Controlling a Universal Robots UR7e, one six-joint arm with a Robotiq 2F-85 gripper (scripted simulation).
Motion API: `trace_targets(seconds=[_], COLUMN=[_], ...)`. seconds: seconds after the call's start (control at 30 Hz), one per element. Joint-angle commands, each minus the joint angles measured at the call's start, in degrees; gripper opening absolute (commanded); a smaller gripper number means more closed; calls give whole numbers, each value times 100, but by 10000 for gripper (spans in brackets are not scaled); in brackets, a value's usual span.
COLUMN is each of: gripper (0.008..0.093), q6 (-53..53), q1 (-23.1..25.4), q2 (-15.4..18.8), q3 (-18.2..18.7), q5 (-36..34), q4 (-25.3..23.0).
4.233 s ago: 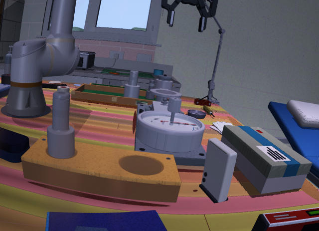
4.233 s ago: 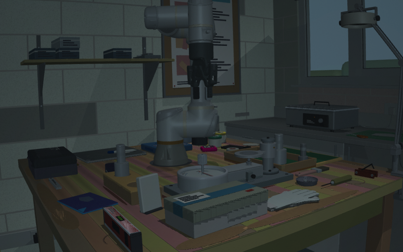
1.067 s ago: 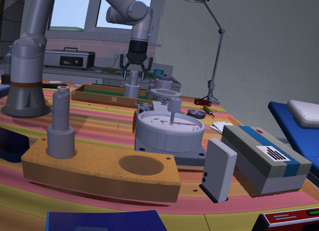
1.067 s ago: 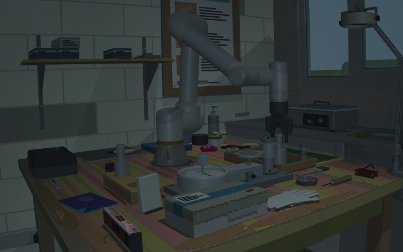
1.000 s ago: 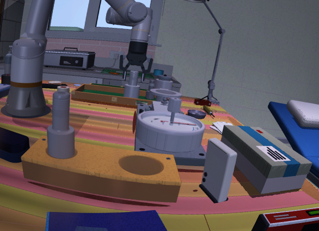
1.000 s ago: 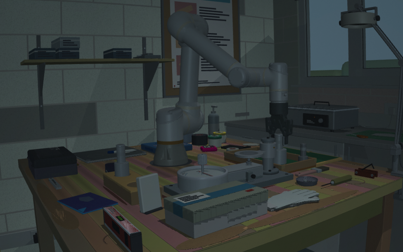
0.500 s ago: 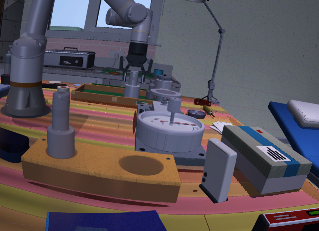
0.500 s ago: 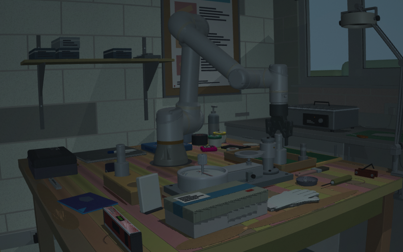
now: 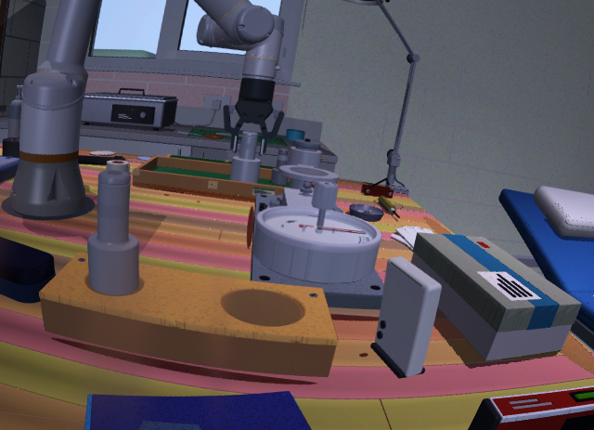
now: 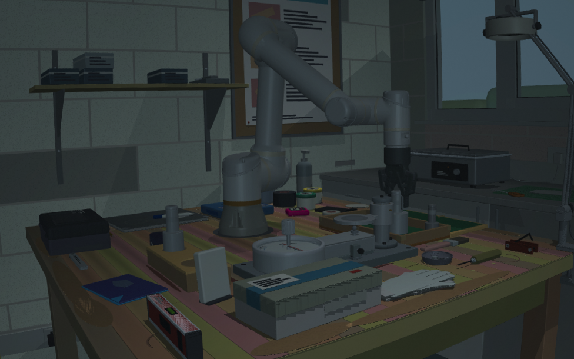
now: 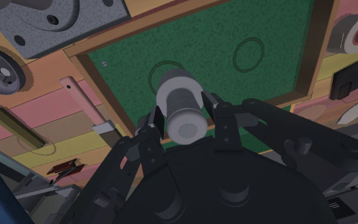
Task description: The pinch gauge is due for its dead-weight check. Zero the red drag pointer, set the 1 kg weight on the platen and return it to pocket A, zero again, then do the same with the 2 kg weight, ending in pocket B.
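Observation:
A green-lined wooden tray lies at the far side of the bench, and a grey weight stands upright in it. My gripper is straight above, its fingers either side of the weight's stem. It is open and holds nothing. In front of the tray sits the pinch gauge with its round dial, red pointer and knob. Its platen is bare. Nearer, a wooden block holds another weight in its left pocket. Its right pocket is empty.
A grey box with a blue stripe lies right of the gauge, with a small white box propped beside it. A desk lamp stands on the bench's far right. The arm's base is on the left. A small third weight stands in the tray.

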Motion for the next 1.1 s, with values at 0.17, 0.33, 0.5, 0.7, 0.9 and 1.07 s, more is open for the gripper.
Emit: trace_targets(seconds=[0.17,0.33,0.5,0.7,0.9,1.07], gripper=[542,492,442,382,322,272], q6=[0,0,0,0,0,0], q1=[0,0,0,0,0,0], q2=[-12,-19,-34,-47,-52,-55], q3=[-10,-16,-27,-38,-41,-44], q5=[0,0,0,-1,-1,-1], q4=[15,28,53,74,73,72])
